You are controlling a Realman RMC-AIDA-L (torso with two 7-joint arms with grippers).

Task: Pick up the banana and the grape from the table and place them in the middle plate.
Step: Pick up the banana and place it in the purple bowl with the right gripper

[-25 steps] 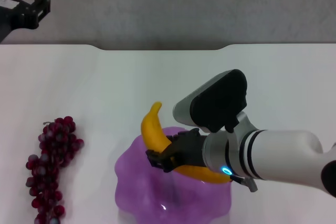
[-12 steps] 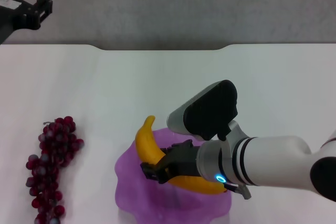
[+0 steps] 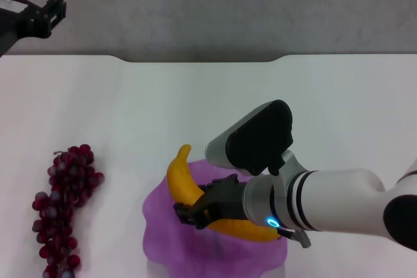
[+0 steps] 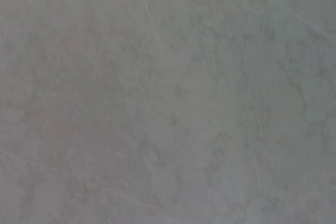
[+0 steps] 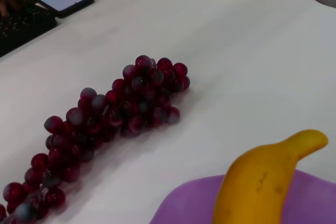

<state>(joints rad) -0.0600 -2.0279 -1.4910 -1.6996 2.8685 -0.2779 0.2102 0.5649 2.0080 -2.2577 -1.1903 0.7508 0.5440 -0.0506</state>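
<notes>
Right end effector (image 3: 195,211) holds the banana (image 3: 186,190) over the middle plate (image 3: 168,239).
Its fingers are clamped on the fruit near the desk's (image 3: 195,102) front edge; the grape (image 3: 64,208) lies toward the left edge; the left end effector (image 3: 45,11) hangs beyond the far-left corner, open and empty.

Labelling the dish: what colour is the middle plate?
Translucent purple; the middle plate shows best in the head view.

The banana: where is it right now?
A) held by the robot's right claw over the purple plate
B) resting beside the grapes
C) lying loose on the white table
A: the right gripper clamps the banana over the middle plate.
</notes>
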